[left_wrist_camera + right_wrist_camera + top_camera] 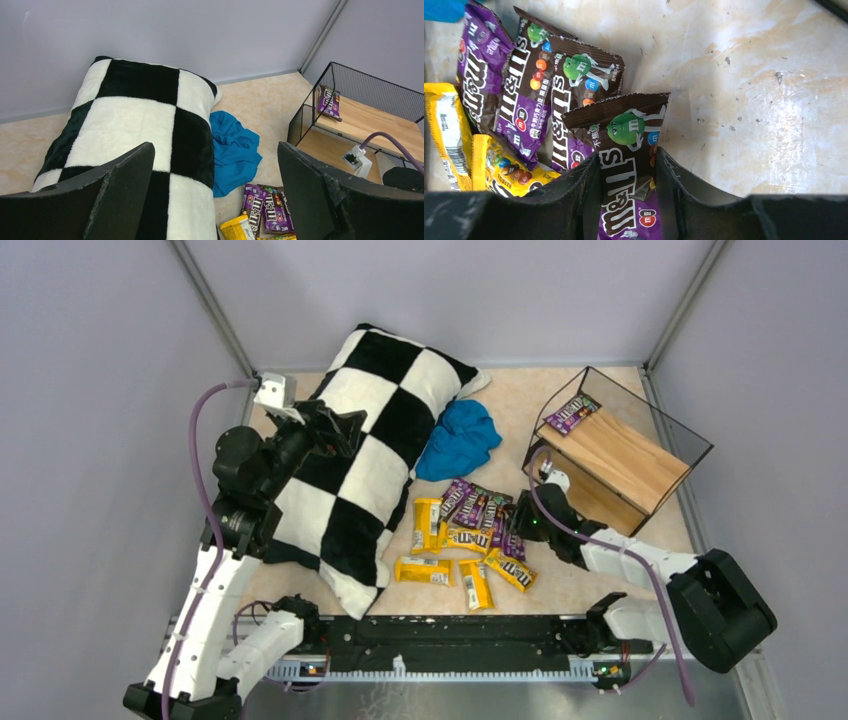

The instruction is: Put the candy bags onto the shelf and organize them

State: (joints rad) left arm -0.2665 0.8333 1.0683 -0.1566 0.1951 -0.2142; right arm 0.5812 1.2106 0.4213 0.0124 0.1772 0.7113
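One purple candy bag (572, 412) is on the wooden wire shelf (625, 455). The other bags (470, 530) lie on the beige counter (600, 585). Right claw (628, 157) squeezes a brown bag (626, 130); left claw (215, 146) is open.

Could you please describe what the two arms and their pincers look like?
Both arms combine white link shells with bulky black joints: the left arm and the right arm. A lilac cable runs along each. The left pincer and right pincer each have two broad, matte black fingers with slightly rough edges. A small white block is mounted at the left wrist.
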